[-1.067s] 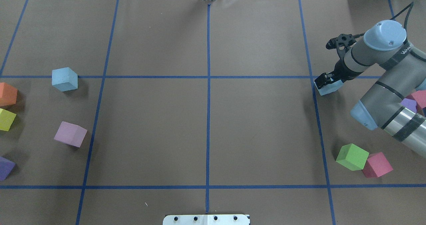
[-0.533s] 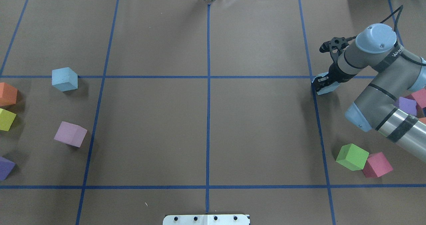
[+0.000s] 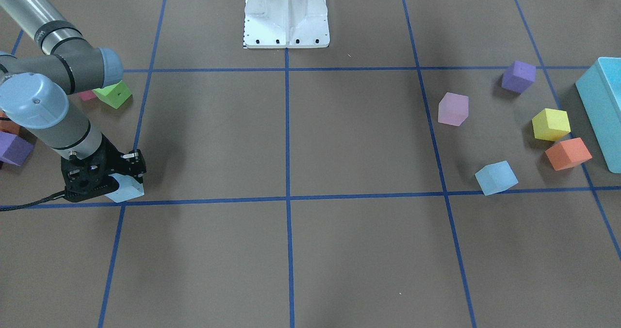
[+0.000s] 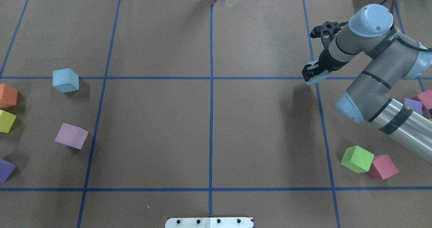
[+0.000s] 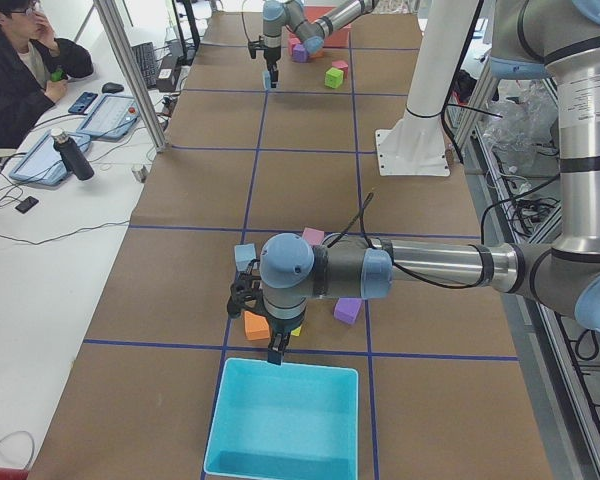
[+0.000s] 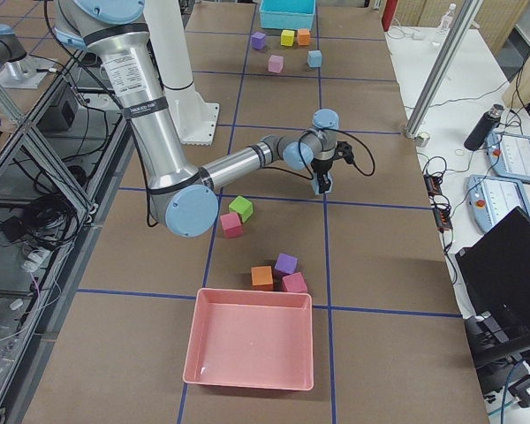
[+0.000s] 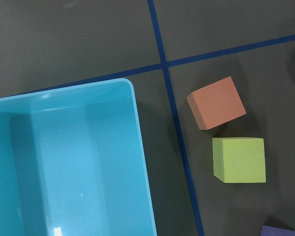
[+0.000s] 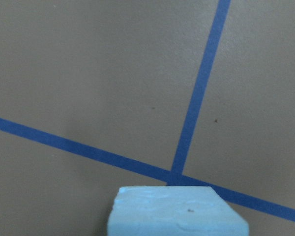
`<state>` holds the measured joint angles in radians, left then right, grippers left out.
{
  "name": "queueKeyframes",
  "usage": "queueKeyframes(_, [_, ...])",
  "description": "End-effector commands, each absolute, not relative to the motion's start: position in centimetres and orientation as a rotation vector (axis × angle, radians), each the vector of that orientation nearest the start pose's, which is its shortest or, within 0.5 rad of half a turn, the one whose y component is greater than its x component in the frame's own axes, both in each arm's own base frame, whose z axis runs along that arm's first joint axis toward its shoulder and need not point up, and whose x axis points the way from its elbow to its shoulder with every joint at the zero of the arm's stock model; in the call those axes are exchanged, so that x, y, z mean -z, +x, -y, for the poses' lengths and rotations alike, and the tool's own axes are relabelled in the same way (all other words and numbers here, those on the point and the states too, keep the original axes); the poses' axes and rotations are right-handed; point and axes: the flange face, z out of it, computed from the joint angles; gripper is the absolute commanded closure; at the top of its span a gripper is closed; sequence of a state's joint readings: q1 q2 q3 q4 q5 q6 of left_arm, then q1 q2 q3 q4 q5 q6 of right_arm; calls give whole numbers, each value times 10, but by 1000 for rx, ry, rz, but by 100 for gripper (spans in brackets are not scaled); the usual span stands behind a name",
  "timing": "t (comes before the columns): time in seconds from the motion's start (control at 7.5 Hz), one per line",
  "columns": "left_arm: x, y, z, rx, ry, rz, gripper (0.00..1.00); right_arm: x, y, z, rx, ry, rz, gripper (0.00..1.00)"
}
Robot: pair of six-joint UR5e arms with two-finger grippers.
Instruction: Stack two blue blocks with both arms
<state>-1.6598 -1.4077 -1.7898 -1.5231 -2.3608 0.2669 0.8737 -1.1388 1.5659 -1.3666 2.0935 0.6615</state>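
On table (image 4: 209, 137): first blue block (image 4: 65, 80) | right pincer (image 4: 309, 75) pinching second blue block (image 4: 320, 77) | left pincer (image 5: 277, 352): empty

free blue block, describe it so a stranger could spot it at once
Find the big teal tray at the robot's left end of the table, loose cubes beside it. The free blue block is the one lying furthest forward from the robot's side, and the only sky-blue cube among orange, yellow, pink and purple ones.

— Any lettering legible at the robot table?
— Only white letters starting "WAN", printed on a black band (image 4: 388, 41) around the right arm (image 4: 374, 83), pictured from overhead. The rest of the word cannot be made out.
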Motion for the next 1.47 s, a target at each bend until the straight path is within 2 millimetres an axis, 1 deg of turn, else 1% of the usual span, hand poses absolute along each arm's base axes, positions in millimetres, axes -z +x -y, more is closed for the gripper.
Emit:
queueKeyframes(0.0, [-632,-100,414,-170,143,-778,0,-315,-424,551,75,86,825,100])
queueKeyframes(0.13, [-632,-100,414,-170,143,-778,0,-286,-464,530,-5,48,838,100])
queueKeyframes(0.27, [-632,-100,414,-170,143,-778,0,-254,-498,513,-95,26,836,100])
queueKeyframes(0.4, [-632,-100,414,-170,143,-778,0,-223,-527,493,-114,18,827,100])
queueKeyframes(0.53, [-632,-100,414,-168,142,-778,0,-192,-557,479,-176,4,805,100])
queueKeyframes(0.67, [-632,-100,414,-168,142,-778,0,-169,-588,468,-192,4,802,100])
queueKeyframes(0.8, [-631,-100,414,-169,144,-778,0,-163,-611,455,-183,19,786,100])
queueKeyframes(0.93, [-631,-100,414,-169,144,-778,0,-166,-621,449,-174,28,775,100])
queueKeyframes(1.07, [-631,-100,415,-168,145,-778,0,-178,-631,450,-164,20,748,100])
queueKeyframes(1.2, [-631,-100,415,-168,145,-778,0,-184,-634,450,-145,22,736,100])
queueKeyframes(1.33, [-631,-100,415,-168,145,-778,0,-188,-637,451,-122,27,726,90])
